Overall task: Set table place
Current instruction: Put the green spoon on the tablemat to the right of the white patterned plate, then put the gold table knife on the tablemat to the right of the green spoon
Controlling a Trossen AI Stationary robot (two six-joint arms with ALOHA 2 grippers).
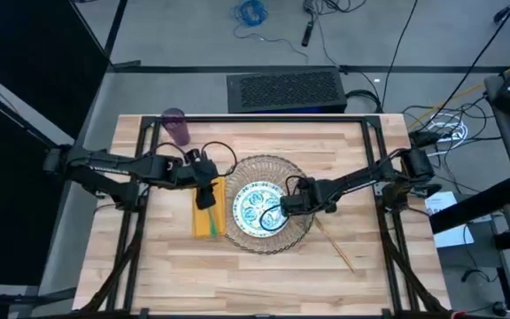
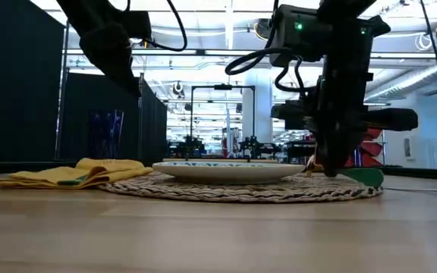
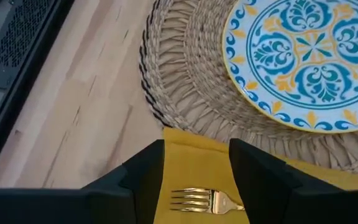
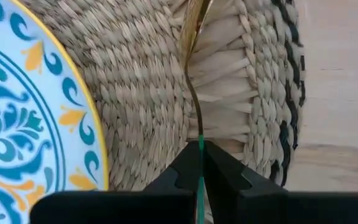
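Note:
On the table (image 1: pixel 264 275) lies a round woven mat (image 1: pixel 268 168) with a teal-patterned plate (image 1: pixel 257 211) on it. Left of the mat lies a yellow napkin (image 1: pixel 204 221), and a gold fork (image 3: pixel 204 200) rests on it. My left gripper (image 3: pixel 196 146) hangs open above the napkin, its fingers on either side of the fork's tines without touching. My right gripper (image 4: pixel 201 146) is shut on a gold spoon (image 4: pixel 194 74) over the mat's right part, beside the plate. A purple cup (image 1: pixel 176 127) stands at the far left. My right gripper pinches the spoon between its two fingers where the teal handle (image 4: pixel 201 155) meets the gold stem. The fingers point down from above. The spoon is turned on edge, low over the mat, and its teal end (image 2: pixel 366 177) sticks out sideways; whether it touches the mat I cannot tell.
A thin tan stick-like thing (image 1: pixel 335 246) lies on the table right of the mat. A black metal frame (image 1: pixel 264 118) runs around the tabletop. A dark box (image 1: pixel 283 90) and cables sit on the floor beyond the far edge. Bare wood lies along the near edge.

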